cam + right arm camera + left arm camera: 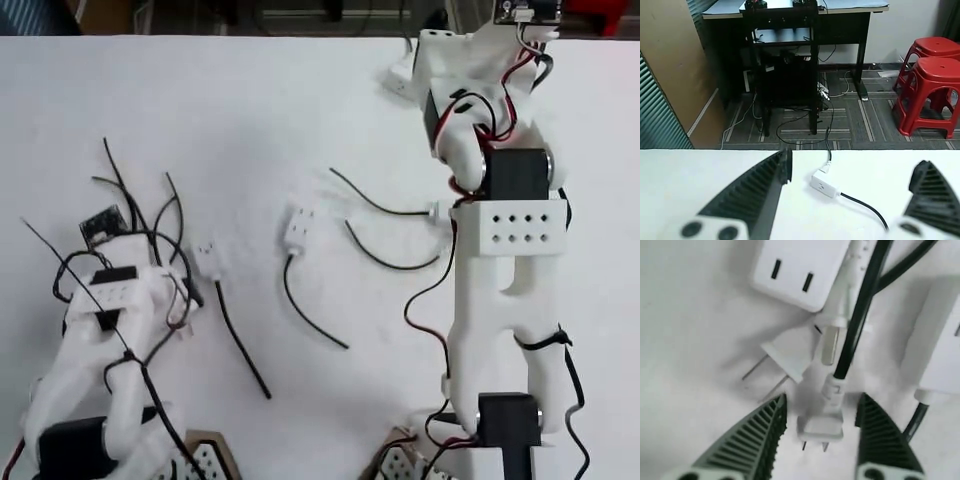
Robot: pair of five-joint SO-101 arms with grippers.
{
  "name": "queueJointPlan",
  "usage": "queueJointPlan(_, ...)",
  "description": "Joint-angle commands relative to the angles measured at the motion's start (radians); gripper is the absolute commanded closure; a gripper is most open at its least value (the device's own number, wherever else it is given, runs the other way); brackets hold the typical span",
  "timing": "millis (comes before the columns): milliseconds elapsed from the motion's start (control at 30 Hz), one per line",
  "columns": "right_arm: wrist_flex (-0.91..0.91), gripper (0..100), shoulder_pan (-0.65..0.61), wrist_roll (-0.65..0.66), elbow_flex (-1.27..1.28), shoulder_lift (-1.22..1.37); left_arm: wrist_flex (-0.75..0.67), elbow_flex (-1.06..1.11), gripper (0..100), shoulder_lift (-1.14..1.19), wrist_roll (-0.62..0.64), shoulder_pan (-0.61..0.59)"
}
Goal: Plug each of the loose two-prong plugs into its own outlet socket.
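Note:
My left gripper (822, 399) is open and hangs just above the table. A white two-prong plug (821, 426) on a black cord lies between its fingers, untouched. Beside it lies a second white plug (787, 355) with bare prongs, and beyond that a white outlet socket (800, 270) with two slots. In the high view another socket (300, 225) and a loose plug (207, 255) lie mid-table on black cords. My right gripper (855, 160) is open at the table's far edge, a small white socket (821, 184) lying ahead of it.
Thin black cords (385, 210) trail over the middle of the table. The right arm (505, 260) stretches along the right side, the left arm (110, 300) crouches at the near left. Another white block (940, 350) lies close to the left gripper. Red stools (932, 85) stand beyond the table.

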Motion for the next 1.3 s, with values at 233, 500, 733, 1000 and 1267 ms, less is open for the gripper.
queueJointPlan(233, -0.001, 63.3, 0.007, -0.011, -0.044, -0.015, 0.011, -0.044, 97, -0.024, -0.009, 0.007)
queueJointPlan(500, -0.001, 63.3, 0.007, -0.009, -0.044, -0.016, -0.037, -0.235, 98, -0.025, -0.011, 0.154)
queueJointPlan(733, 0.019, 63.3, 0.007, -0.002, -0.040, -0.070, -0.361, -0.227, 98, -0.028, -0.002, 0.254)
queueJointPlan(1000, 0.036, 63.3, -0.033, -0.002, -0.046, -0.050, -0.841, 0.003, 98, -0.249, 0.135, 0.255)
queueJointPlan(1267, 0.136, 63.3, -0.059, 0.000, -0.210, 0.113, -1.583, 0.374, 98, -0.496, 0.140, 0.265)
